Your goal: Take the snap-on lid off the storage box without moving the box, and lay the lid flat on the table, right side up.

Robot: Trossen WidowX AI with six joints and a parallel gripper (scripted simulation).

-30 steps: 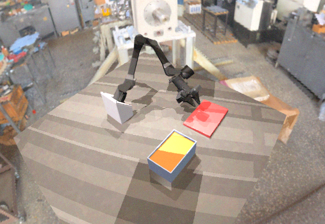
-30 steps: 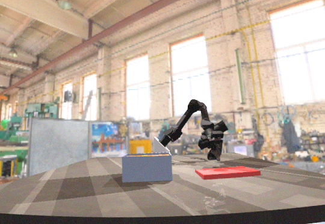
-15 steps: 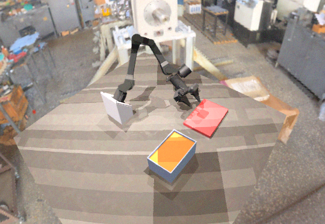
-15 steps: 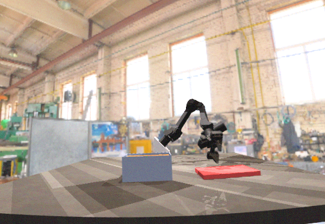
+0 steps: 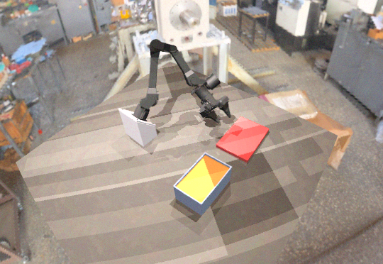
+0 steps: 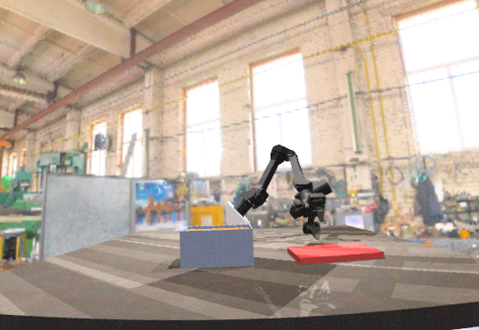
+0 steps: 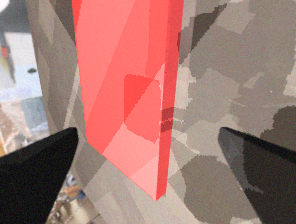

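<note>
The red lid (image 5: 243, 138) (image 6: 337, 253) (image 7: 117, 95) lies flat on the table, its smooth face up, to the right of and behind the box in the top view. The storage box (image 5: 202, 203) (image 6: 216, 248) stands upright and uncovered, blue-grey outside, with a yellow and orange inside. My gripper (image 5: 224, 118) (image 6: 316, 237) (image 7: 150, 133) is open and empty, with its fingertips just behind the lid's near-arm edge, clear of it. In the wrist view the fingers stand wide apart, one on each side of the lid's end. The lid's underside is hidden.
A white angled panel (image 5: 139, 129) (image 6: 236, 214) stands by the arm's base at the left in the top view. The striped table (image 5: 106, 192) (image 6: 111, 289) carries everything. A gap of table lies between the box and the lid.
</note>
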